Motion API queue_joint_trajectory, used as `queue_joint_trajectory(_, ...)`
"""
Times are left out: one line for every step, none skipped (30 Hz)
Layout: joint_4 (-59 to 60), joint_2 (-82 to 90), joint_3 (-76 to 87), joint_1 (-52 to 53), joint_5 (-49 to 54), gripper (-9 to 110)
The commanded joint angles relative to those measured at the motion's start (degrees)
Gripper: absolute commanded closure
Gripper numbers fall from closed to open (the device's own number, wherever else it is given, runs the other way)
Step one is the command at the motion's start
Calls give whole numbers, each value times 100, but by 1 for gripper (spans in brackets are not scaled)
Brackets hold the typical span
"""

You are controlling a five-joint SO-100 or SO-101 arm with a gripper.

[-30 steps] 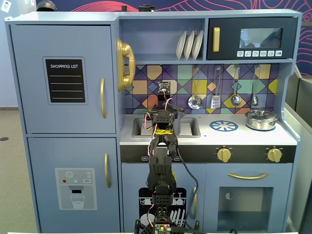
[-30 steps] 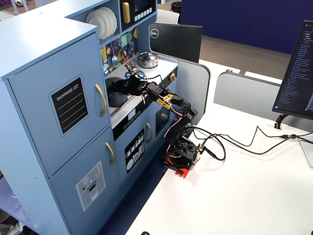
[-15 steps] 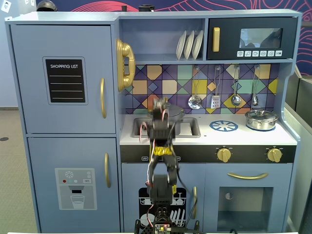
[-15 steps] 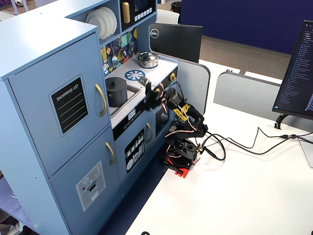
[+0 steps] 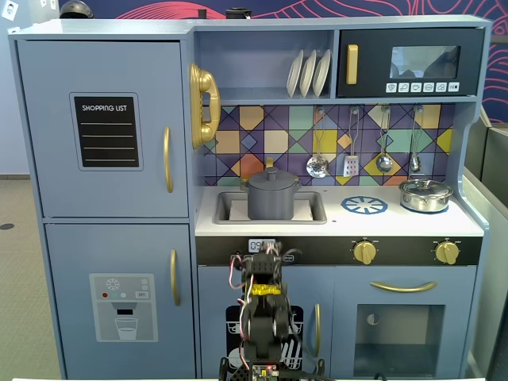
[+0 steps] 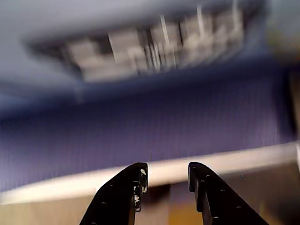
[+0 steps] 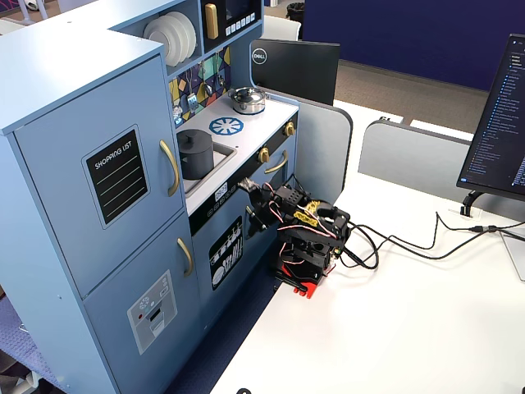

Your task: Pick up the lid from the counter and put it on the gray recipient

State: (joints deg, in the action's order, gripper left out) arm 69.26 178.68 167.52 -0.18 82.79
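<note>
The gray recipient point(image 5: 272, 202) stands in the sink of the toy kitchen; it also shows in a fixed view point(image 7: 195, 158). The dark gray lid point(image 5: 271, 176) with its small knob rests on top of the pot, also seen from the side point(image 7: 194, 134). My arm point(image 5: 262, 305) is folded low on the table in front of the kitchen's lower doors, well below the counter and away from the pot. In the blurred wrist view my gripper point(image 6: 168, 171) is open and holds nothing; the table edge, blue floor and the kitchen's lower door lie beyond it.
A shiny silver pot with a glass lid point(image 5: 425, 194) stands at the counter's right, beside a blue-and-white burner disc point(image 5: 364, 205). Utensils point(image 5: 317, 165) hang on the tiled backsplash. Cables point(image 7: 394, 242) run across the white table point(image 7: 394, 328); a monitor point(image 7: 500, 123) stands at right.
</note>
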Motion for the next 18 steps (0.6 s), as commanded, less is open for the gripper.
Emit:
queue_joint_trajectory(756,334,176,229,-70,102)
queue_joint_trajectory(791,334,246,193,-352,102)
queue_joint_trajectory(844,334,334,176,-519,101)
queue_joint_trajectory(923,334,439,176,-457,101)
queue_joint_trajectory(1160,343,439,185,-229,101)
queue_joint_trajectory(1283,343,439,167,-132,100)
queue_joint_trajectory(1327,343,439,158,-123,100)
queue_joint_trajectory(1380,343,439,185,-123,100)
queue_joint_trajectory(1485,343,439,202,-88,100)
queue_joint_trajectory(1635,343,439,211,44,100)
queue_joint_trajectory(1819,343,439,211,290,100)
queue_joint_trajectory(1837,343,439,211,501,99)
queue_joint_trajectory(1846,343,439,211,519,99)
queue_joint_trajectory(1846,343,439,211,519,99)
queue_joint_trajectory(1846,343,439,211,519,98)
queue_joint_trajectory(1846,343,439,211,510,98)
queue_joint_trajectory(1846,343,439,237,501,97)
queue_joint_trajectory(1846,343,439,246,483,97)
